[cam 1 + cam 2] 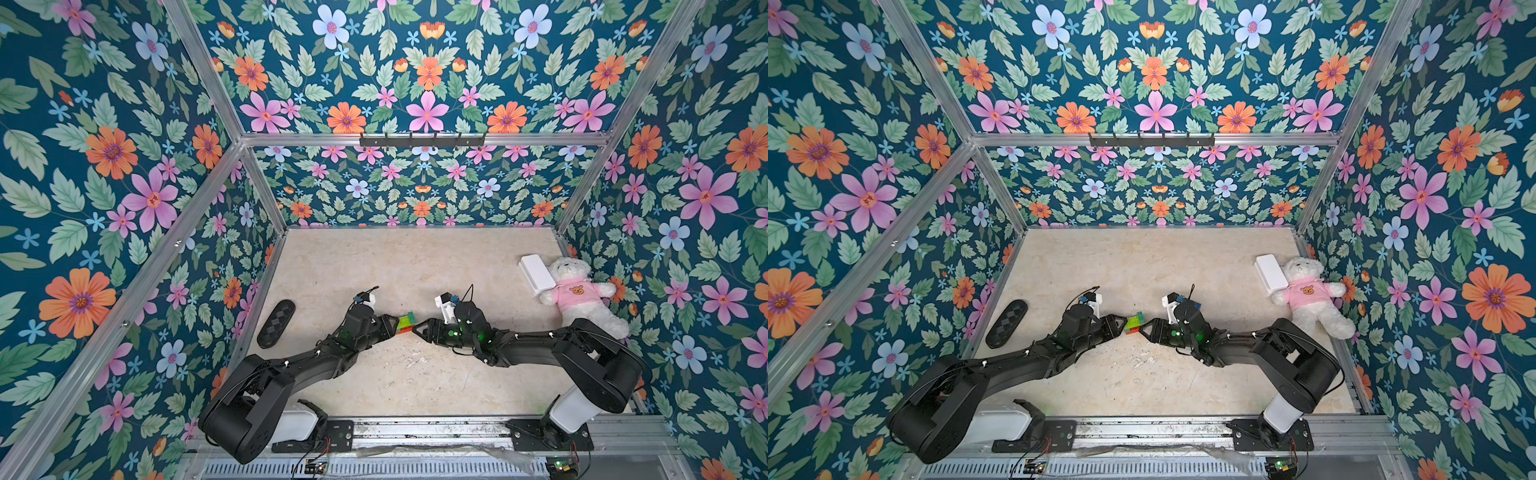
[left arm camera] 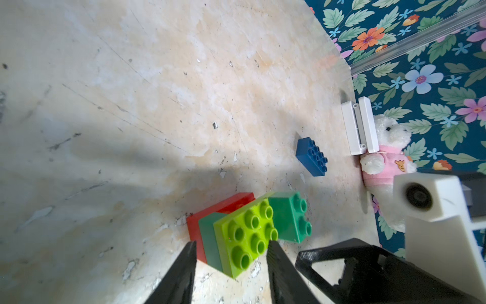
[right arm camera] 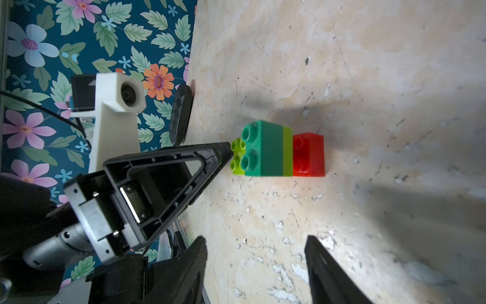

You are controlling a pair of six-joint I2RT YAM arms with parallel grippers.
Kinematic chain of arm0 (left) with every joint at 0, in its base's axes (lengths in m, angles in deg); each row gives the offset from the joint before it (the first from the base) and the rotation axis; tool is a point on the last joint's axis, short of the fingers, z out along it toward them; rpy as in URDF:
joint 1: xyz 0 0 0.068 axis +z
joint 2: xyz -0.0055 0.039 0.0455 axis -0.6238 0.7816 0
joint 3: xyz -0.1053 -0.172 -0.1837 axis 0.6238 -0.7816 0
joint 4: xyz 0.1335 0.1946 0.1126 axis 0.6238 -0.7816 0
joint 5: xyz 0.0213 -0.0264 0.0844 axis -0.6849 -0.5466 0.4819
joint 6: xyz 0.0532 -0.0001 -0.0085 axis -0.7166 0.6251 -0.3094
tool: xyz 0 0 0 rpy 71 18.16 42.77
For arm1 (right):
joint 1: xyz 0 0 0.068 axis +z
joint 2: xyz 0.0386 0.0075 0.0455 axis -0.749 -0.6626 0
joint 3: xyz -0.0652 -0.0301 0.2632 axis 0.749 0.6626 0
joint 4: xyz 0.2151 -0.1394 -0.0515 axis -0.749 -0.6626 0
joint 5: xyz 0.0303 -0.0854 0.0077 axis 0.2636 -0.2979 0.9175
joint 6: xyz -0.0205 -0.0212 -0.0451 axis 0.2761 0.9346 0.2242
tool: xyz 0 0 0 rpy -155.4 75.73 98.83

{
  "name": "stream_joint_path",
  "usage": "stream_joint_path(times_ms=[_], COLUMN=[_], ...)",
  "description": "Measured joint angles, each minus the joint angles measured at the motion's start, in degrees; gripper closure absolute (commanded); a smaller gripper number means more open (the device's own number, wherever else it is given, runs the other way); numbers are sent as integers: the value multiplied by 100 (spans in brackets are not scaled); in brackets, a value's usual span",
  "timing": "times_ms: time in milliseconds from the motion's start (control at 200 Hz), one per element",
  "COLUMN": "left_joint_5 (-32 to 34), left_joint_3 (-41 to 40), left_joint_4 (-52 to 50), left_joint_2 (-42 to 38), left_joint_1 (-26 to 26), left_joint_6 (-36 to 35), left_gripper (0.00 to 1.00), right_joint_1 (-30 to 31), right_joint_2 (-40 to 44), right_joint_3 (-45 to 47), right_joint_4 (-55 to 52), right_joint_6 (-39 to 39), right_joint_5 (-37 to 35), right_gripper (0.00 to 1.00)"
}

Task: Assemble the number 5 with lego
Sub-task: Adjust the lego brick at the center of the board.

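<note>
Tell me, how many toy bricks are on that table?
5. Four are joined in one block: red brick, dark-green brick, lime brick, second dark-green brick. The blue brick lies apart, nearer the teddy. Others may be hidden.
</note>
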Motion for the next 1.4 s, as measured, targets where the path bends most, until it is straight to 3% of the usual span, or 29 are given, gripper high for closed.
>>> stream_joint_path(times_ms=[285,530,915,1400], left_joint_5=[7,-398,-883,-673], left_joint_3=[393,496,-247,-852], left_joint_4=[28,450,1211,1735], left_joint_2=[468,890,656,326], left_joint_1=[146,232,212,-354], left_joint_6=[-273,-310,22,503], left_gripper=[54,57,61,61], right_joint_1=[144,155,155,155], right_joint_2=[-271,-214,107,485], right_joint_3=[164,389,442,428], right_joint_4=[339,546,529,101], right_joint_6=[-258,-378,-378,-284], right_joint_5=[-142,-186,-337,-621], right_gripper=[43,44,43,42])
